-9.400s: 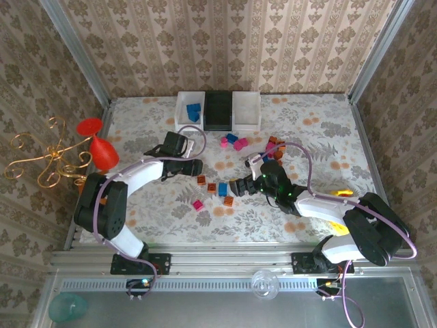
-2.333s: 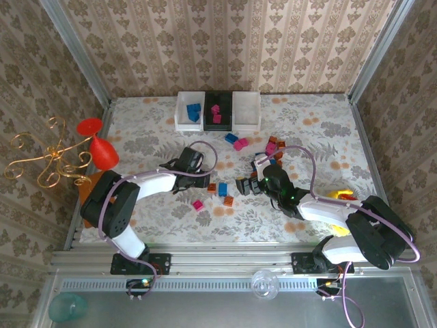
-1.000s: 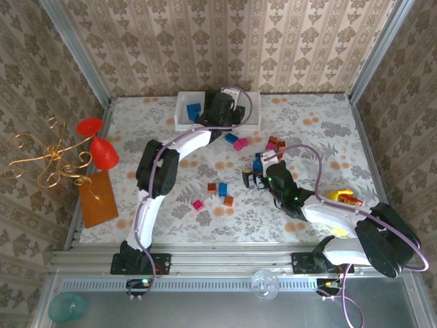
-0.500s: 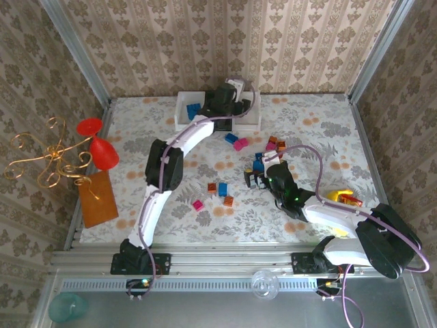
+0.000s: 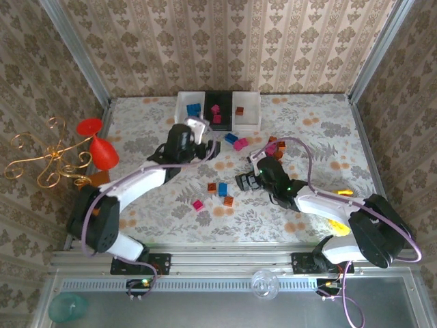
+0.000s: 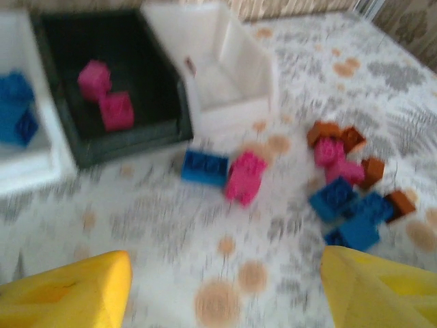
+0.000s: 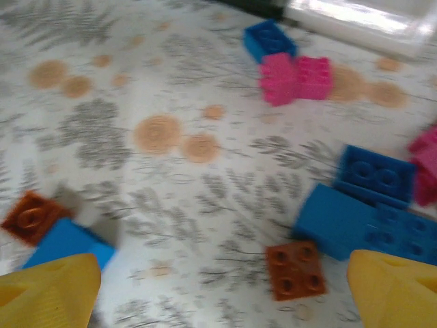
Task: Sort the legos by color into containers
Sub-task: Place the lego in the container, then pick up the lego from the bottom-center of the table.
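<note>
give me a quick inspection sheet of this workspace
surface: floral-patterned tabletop, loose bricks scattered mid-table
job's things: blue bricks in left white bin; pink bricks in black middle bin; orange-brown brick in right white bin
clutter: red goblet and gold wire ornament at left edge
grippers: left gripper open, empty; right gripper open, empty
cables: purple cable looping along each arm
surroundings: patterned wallpaper walls

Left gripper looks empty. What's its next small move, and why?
Probably bring the left gripper back toward the front and down to the orange-brown brick mid-table: its jaws stand open and empty, and that brick lies loose beside a blue brick.
</note>
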Controlling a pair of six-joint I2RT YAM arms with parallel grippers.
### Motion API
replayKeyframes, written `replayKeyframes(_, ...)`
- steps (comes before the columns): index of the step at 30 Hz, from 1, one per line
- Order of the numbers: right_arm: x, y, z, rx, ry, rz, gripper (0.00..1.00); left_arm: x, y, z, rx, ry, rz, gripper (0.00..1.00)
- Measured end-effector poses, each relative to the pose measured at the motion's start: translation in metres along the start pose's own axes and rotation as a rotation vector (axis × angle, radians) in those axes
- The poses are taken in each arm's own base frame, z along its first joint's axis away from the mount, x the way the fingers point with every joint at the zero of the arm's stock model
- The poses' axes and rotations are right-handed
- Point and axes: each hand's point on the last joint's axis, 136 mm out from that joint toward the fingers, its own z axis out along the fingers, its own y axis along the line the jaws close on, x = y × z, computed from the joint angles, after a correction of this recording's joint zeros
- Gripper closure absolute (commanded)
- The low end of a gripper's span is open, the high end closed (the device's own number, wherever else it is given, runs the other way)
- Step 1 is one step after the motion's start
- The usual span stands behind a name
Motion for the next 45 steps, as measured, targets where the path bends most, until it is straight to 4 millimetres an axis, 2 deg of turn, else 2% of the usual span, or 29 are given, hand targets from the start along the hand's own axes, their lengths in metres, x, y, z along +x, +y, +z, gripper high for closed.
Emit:
replayKeyframes(2, 0.002, 0.023, -0.004, -0.076, 0.024, -0.034, 0.06, 0.02, 0.005, -0.017, 0.007, 0.019, -0.036, 0.19)
replayKeyframes(5, 0.019, 0.057, -0.012, -0.185, 0.081, -0.101, 0.1, 0.05, 0.011, -0.039, 0.023, 0.049, -0.096, 0.16)
replayKeyframes(7, 0.031, 0.072, -0.015, -0.235, 0.111, -0.128, 0.13, 0.068, 0.014, -0.049, 0.038, 0.073, -0.139, 0.15)
replayKeyframes(11, 0.057, 0.085, -0.001, -0.259, 0.173, -0.163, 0.14, 0.1, 0.027, -0.06, 0.046, 0.131, -0.221, 0.13)
replayKeyframes(14, 0.077, 0.086, 0.012, -0.255, 0.227, -0.194, 0.17, 0.111, 0.035, -0.062, 0.04, 0.165, -0.255, 0.13)
replayKeyframes(19, 0.104, 0.086, 0.026, -0.249, 0.3, -0.259, 0.23, 0.113, 0.032, -0.06, 0.064, 0.176, -0.264, 0.12)
replayKeyframes(24, 0.099, 0.087, 0.034, -0.238, 0.294, -0.29, 0.3, 0.115, 0.033, -0.057, 0.067, 0.181, -0.265, 0.11)
replayKeyframes(30, 0.094, 0.084, 0.041, -0.23, 0.287, -0.305, 0.53, 0.115, 0.033, -0.056, 0.068, 0.175, -0.264, 0.11)
replayKeyframes(33, 0.092, 0.081, 0.043, -0.229, 0.283, -0.299, 0.6, 0.114, 0.033, -0.056, 0.068, 0.172, -0.265, 0.11)
replayKeyframes(39, 0.09, 0.085, 0.034, -0.292, 0.272, -0.264, 0.67, 0.112, 0.032, -0.055, 0.058, 0.17, -0.292, 0.09)
replayKeyframes(41, 0.086, 0.08, 0.026, -0.3, 0.256, -0.227, 0.68, 0.107, 0.027, -0.053, 0.062, 0.164, -0.289, 0.08)
replayKeyframes(43, 0.072, 0.067, 0.021, -0.283, 0.218, -0.171, 0.68, 0.095, 0.018, -0.048, 0.076, 0.157, -0.279, 0.08)
replayKeyframes(45, 0.046, 0.048, 0.02, -0.251, 0.141, -0.092, 0.67, 0.077, 0.007, -0.039, 0.096, 0.142, -0.264, 0.09)
